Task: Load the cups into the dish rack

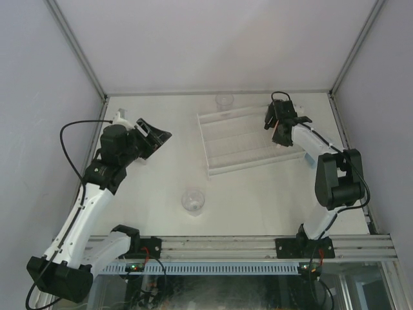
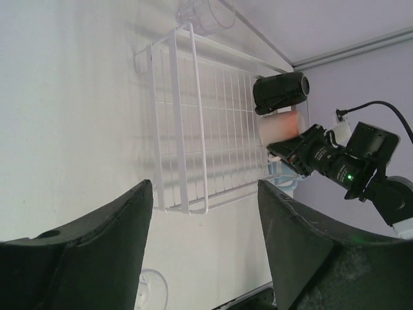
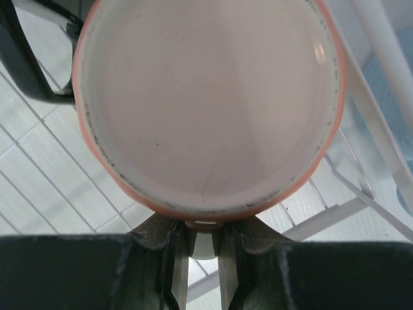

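White wire dish rack (image 1: 239, 145) sits on a pale table (image 1: 161, 181), toward 2 o'clock from the centre of the overhead view.

The job looks early. One black mug (image 2: 281, 92) already lies in the rack at its 3 o'clock end. A peach-pink mug (image 3: 206, 103) with a pale inside hangs just over that same end, next to the black one. The right gripper (image 3: 199, 258) is clamped on its handle and has not let go.

The rest is yet to be loaded. A light blue cup (image 1: 310, 157) shows partly, apparently outside the rack at its 4 o'clock corner, under the right arm. One glass tumbler (image 1: 193, 201) stands alone on the table at 6 o'clock from the centre, well apart from the rack. A second glass tumbler (image 1: 224, 100) stands just beyond the rack's 12 o'clock edge. The left gripper (image 1: 153, 137) hangs at 9 o'clock, its fingers spread wide with nothing between them.

- Rack: one.
- Mugs with handles: two, black and peach-pink.
- Light blue cup: one.
- Glass tumblers: two.
- Cups in sight: five in all, one loaded, one held and three waiting.

A mauve mug is not seen in any view.
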Controlling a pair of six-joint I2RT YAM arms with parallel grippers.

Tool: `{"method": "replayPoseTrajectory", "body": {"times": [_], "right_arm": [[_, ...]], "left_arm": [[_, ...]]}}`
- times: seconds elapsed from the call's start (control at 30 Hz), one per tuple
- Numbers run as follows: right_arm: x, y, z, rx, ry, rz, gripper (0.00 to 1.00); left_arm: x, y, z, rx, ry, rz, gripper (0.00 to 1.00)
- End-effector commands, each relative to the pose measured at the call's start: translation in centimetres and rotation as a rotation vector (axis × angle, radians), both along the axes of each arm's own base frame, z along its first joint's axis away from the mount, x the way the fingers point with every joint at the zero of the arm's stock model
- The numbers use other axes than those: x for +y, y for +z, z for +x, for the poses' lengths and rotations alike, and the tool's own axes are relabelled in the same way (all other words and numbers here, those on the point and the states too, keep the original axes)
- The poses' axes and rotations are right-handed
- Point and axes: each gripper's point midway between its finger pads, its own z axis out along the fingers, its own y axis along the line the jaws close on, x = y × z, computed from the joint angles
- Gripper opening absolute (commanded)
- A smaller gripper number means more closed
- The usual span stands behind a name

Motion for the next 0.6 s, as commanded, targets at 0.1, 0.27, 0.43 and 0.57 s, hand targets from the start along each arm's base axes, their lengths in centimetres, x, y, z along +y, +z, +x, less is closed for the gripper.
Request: {"method": "replayPoseTrajectory", "body": {"times": [0.1, 0.27, 0.43, 0.57], "right_arm": [[-0.3, 2.5, 3.9, -0.145, -0.03, -0.003, 0.0], [-0.6, 1.5, 3.2, -0.098, -0.024, 0.0, 0.1], [-0.6, 0.8, 2.3, -0.049, -0.01, -0.004, 0.25], [-0.7, 0.7, 1.9, -0.033, -0.007, -0.017, 0.34]], "left_arm": [[1.3, 1.5, -0.5, -0.062, 0.027, 0.036, 0.7], [1.4, 1.3, -0.6, -0.057, 0.032, 0.039, 0.7], [1.4, 1.3, -0.5, -0.054, 0.031, 0.037, 0.7], [1.4, 1.3, -0.5, -0.053, 0.029, 0.037, 0.7]]}}
